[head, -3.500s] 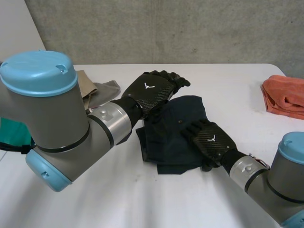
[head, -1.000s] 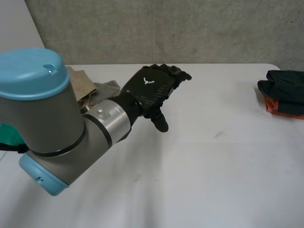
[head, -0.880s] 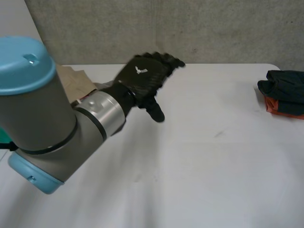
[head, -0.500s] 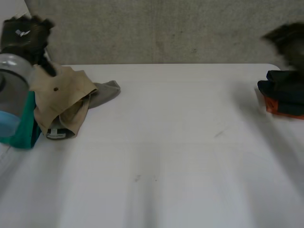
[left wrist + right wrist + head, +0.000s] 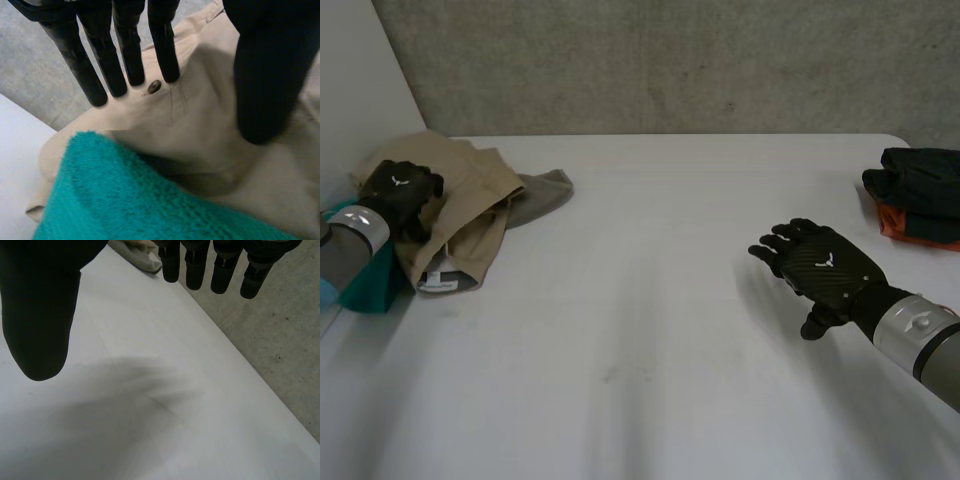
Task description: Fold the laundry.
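The white table point(image 5: 650, 300) carries laundry at two edges. At 9 to 10 o'clock lies a rumpled beige cloth point(image 5: 475, 200), the biggest piece, heaped partly over a teal towel point(image 5: 365, 285) that sits at its 8 o'clock side. A grey cloth point(image 5: 542, 192) pokes out from under the beige one at 3 o'clock. Far across, at the table's 3 o'clock edge, a folded navy cloth point(image 5: 920, 180) rests on top of an orange cloth point(image 5: 905, 228).

The right hand point(image 5: 825, 270) hangs over bare table at about 4 o'clock, well apart from both heaps, with the navy cloth at its 1 o'clock. Its fingers are spread straight, thumb out, and it holds nothing.

The left hand point(image 5: 402, 190) sits over the beige cloth's 9 o'clock end. In its wrist view the fingers point(image 5: 125, 45) reach out straight, thumb held wide, nothing pinched; their tips are at the beige cloth point(image 5: 200, 125) just beside a small dark button point(image 5: 154, 86), with the teal towel point(image 5: 125, 200) below the palm. Whether the tips press the cloth cannot be told.
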Robot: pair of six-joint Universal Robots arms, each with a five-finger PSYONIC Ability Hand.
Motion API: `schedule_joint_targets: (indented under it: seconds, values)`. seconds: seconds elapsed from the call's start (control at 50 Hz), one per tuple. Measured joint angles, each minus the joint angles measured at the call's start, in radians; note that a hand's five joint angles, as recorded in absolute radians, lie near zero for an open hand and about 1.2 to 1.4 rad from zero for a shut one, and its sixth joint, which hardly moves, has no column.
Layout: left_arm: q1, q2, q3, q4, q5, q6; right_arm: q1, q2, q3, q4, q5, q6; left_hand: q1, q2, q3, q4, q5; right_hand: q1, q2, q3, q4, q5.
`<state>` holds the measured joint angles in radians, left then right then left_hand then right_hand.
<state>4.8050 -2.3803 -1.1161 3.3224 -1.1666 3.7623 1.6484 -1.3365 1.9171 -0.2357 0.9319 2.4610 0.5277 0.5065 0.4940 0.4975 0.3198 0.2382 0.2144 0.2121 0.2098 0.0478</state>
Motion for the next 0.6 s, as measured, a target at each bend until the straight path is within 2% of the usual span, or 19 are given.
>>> schedule_joint_targets:
  seconds: [0.02, 0.04, 0.1, 0.16, 0.24, 0.36, 0.52, 0.6]
  values:
    - [-0.002, -0.002, 0.000, 0.001, 0.001, 0.000, -0.001, 0.000, 0.001, -0.001, 0.000, 0.000, 0.000, 0.000, 0.000, 0.000, 0.000, 0.000, 0.000, 0.000, 0.000, 0.000]
    - [-0.003, -0.003, -0.001, 0.002, 0.002, 0.000, -0.002, 0.000, 0.002, -0.002, -0.001, 0.002, 0.361, 0.372, 0.373, 0.373, 0.356, 0.000, 0.000, 0.000, 0.000, 0.000]
    - [-0.010, -0.002, -0.002, 0.004, 0.001, 0.000, -0.004, -0.001, 0.003, -0.004, -0.002, 0.004, 0.509, 0.576, 0.588, 0.590, 0.566, 0.000, 0.000, 0.000, 0.000, 0.000]
    - [-0.021, 0.003, -0.003, 0.005, -0.003, 0.000, -0.005, -0.002, 0.002, -0.007, -0.002, 0.007, 0.562, 0.670, 0.681, 0.687, 0.658, 0.000, 0.000, 0.000, 0.000, 0.000]
    - [-0.048, 0.025, -0.007, 0.004, -0.012, -0.002, -0.007, -0.006, -0.001, -0.009, -0.001, 0.011, 0.562, 0.681, 0.692, 0.698, 0.664, 0.000, 0.000, 0.000, 0.000, 0.000]
    - [-0.115, 0.140, -0.035, -0.003, -0.035, -0.047, -0.009, -0.036, -0.013, -0.006, 0.015, 0.015, 0.562, 0.682, 0.693, 0.698, 0.664, 0.000, 0.000, 0.000, 0.000, 0.000]
    - [-0.306, 0.399, -0.123, 0.005, -0.085, -0.323, -0.022, -0.125, -0.057, -0.004, 0.109, 0.086, 0.563, 0.685, 0.696, 0.698, 0.664, 0.000, 0.000, 0.000, 0.000, 0.000]
    - [-0.450, 0.491, -0.172, 0.031, -0.106, -0.452, -0.033, -0.170, -0.085, -0.006, 0.155, 0.191, 0.569, 0.688, 0.702, 0.698, 0.665, 0.000, 0.000, 0.000, 0.000, 0.000]
